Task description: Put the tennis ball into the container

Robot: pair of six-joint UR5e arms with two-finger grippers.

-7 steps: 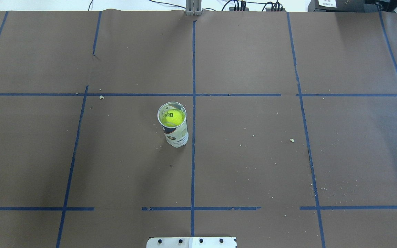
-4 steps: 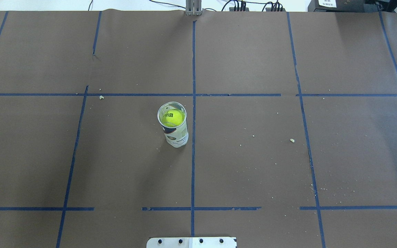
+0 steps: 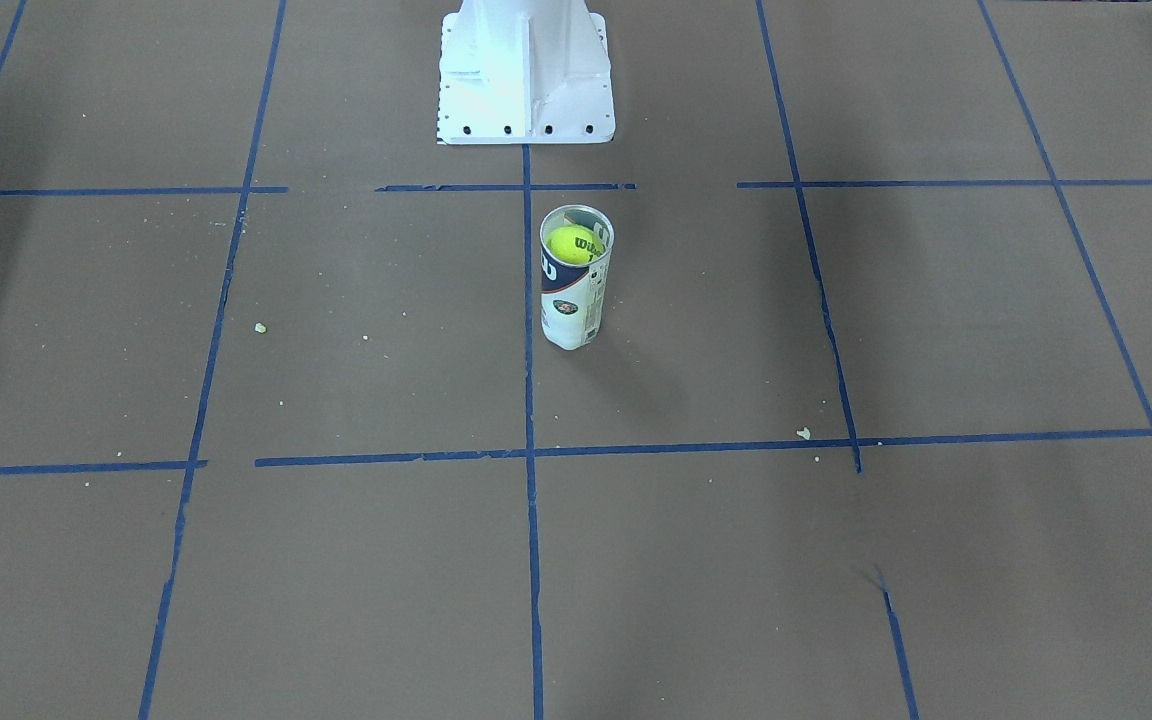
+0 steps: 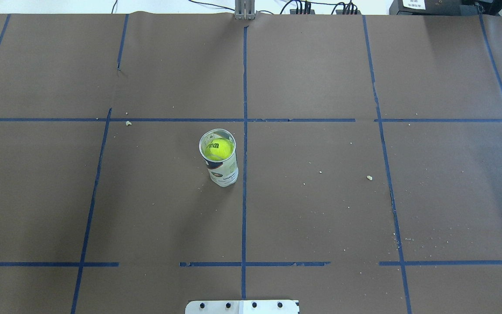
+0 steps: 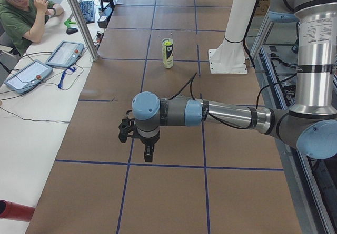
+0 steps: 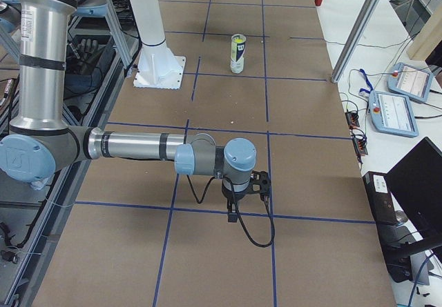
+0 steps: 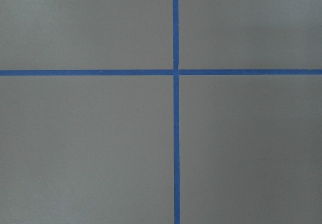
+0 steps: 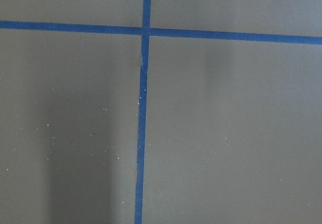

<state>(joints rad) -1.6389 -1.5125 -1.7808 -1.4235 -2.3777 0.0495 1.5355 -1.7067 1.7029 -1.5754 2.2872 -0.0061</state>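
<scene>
Yellow-green tennis ball (image 4: 218, 149) sits inside the upright tube (image 4: 224, 172), so the job looks done. Both the left gripper (image 5: 149, 158) and right gripper (image 6: 233, 214) hang well clear of the tube; can't tell whether either is open.

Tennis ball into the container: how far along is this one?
Done: the tennis ball sits inside the upright container and shows through its open top. In hand: nothing; the left arm and the right arm both hang high over the table, far from the tube. Left: nothing that shows. The job looks finished.
</scene>
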